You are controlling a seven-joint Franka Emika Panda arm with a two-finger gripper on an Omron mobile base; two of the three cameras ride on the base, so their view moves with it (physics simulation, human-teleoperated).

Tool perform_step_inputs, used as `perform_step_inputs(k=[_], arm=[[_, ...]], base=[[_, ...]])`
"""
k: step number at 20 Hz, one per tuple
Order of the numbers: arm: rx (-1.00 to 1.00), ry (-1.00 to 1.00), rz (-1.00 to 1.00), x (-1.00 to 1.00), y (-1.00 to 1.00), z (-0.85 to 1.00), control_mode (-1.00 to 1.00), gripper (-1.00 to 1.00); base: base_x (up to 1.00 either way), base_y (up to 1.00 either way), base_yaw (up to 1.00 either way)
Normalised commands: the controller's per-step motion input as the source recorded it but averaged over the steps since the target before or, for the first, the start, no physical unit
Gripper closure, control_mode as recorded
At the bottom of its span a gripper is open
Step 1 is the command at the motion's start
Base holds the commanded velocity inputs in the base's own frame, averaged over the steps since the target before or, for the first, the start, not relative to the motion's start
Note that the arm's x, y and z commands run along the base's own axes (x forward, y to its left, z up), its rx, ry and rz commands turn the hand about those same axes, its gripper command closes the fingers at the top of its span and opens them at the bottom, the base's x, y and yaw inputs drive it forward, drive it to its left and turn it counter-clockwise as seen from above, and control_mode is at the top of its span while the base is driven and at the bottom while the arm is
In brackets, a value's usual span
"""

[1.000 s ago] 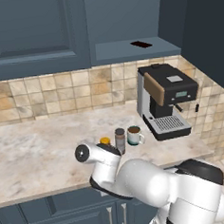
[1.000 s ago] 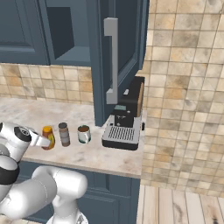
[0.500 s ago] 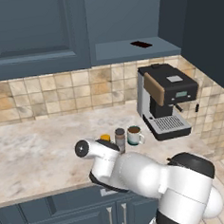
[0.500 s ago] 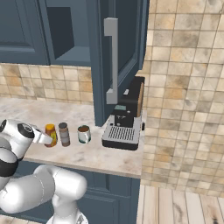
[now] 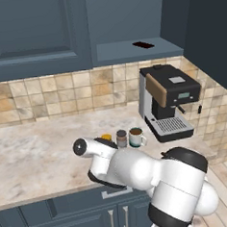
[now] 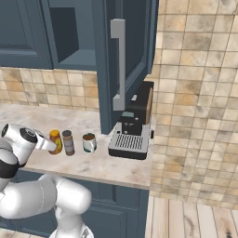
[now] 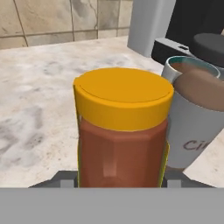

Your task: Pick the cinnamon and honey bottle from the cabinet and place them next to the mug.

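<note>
Next to the mug: you've got a tidy little row going on the counter (image 5: 36, 155), everything below is placed relative to that mug (image 5: 135, 137).

Mug: pale, handle on the side, dark brown liquid inside. Sits upright on the marbled counter, just in front of the coffee machine (image 5: 167, 101) and a bit to its left in the left base view.

Cinnamon: the cinnamon (image 6: 68, 142) stands upright just beside the mug, on the side away from the coffee machine. Brown body, grey cap. In the hand view it's the grey-white jar (image 7: 192, 127) with the brown top, and the mug rim peeks out behind it.

Honey bottle: the honey bottle (image 6: 56, 141) is one more spot along from the mug, right beside the cinnamon, so the order is honey, cinnamon, mug, machine. Upright, base down at counter level as far as you can see. Up close you get the yellow-orange lid and the reddish body (image 7: 122, 144).

Gripper: your gripper (image 6: 55, 146) is clamped narrow around the honey bottle; the fingers (image 7: 63, 179) sit against the sides of the bottle low in the hand view.

Arm: white arm reaches in low over the counter edge toward the bottle from the side away from the mug.

Cabinet: the cabinet (image 6: 74, 32) hangs above and behind the mug; its door (image 6: 122, 60) with the long grey handle stands swung open over the coffee machine.
</note>
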Motion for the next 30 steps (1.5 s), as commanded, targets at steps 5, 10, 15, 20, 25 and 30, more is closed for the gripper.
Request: perform_step_inputs(k=[5, 10, 15, 20, 25, 30], arm=[[0.00, 0.00, 0.00, 0.06, 0.00, -0.21, -1.00, 1.00], [0.00, 0.00, 0.00, 0.00, 0.00, -0.25, -1.00, 1.00], [0.00, 0.00, 0.00, 0.00, 0.00, 0.00, -1.00, -1.00], [0.00, 0.00, 0.00, 0.00, 0.00, 0.00, -1.00, -1.00], [0.00, 0.00, 0.00, -0.04, -0.01, 0.00, -1.00, -1.00], [0.00, 0.00, 0.00, -0.07, -0.08, 0.00, -1.00, -1.00]], base=[[0.00, 0.00, 0.00], [0.00, 0.00, 0.00], [0.00, 0.00, 0.00], [0.00, 0.00, 0.00], [0.00, 0.00, 0.00], [0.00, 0.00, 0.00]])
